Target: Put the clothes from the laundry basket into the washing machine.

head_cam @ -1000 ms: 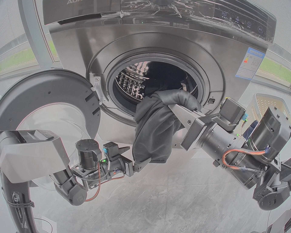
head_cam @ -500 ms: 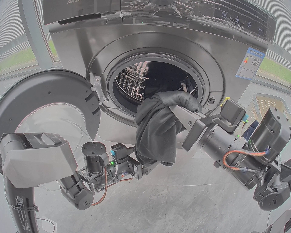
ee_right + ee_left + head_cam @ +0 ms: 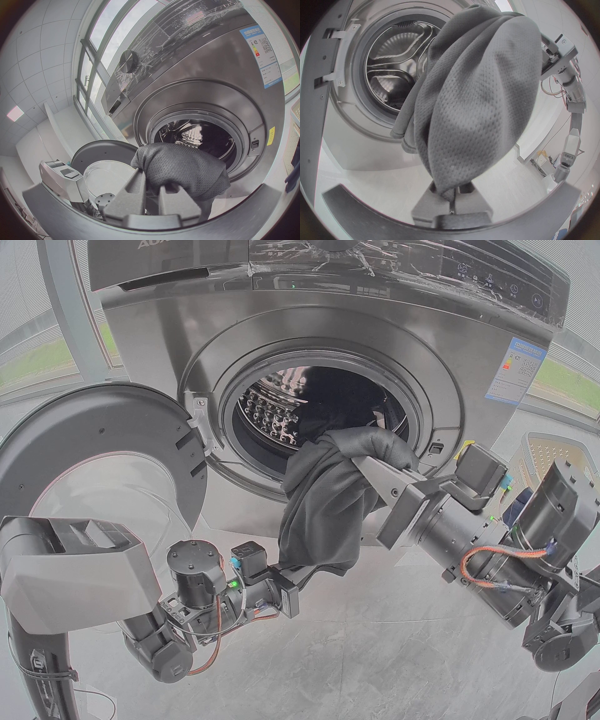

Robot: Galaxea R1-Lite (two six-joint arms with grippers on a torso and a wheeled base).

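A dark grey garment (image 3: 325,502) hangs in front of the washing machine's round opening (image 3: 281,409), its top fold at the lower rim of the opening. My right gripper (image 3: 359,462) is shut on that top fold, with the cloth bunched over its fingers (image 3: 131,193). Low down, my left gripper (image 3: 303,572) is shut on the garment's bottom hem, and the cloth (image 3: 475,93) rises from its tips (image 3: 452,195). The drum behind looks dark, with more dark cloth inside.
The washer door (image 3: 100,446) stands swung open at the left, just above my left arm. A beige laundry basket (image 3: 550,455) sits at the far right behind my right arm. Grey floor (image 3: 375,646) lies open below the garment.
My left gripper has moved right and shut on the hem, and the garment hangs much as before. The right gripper has hardly moved.
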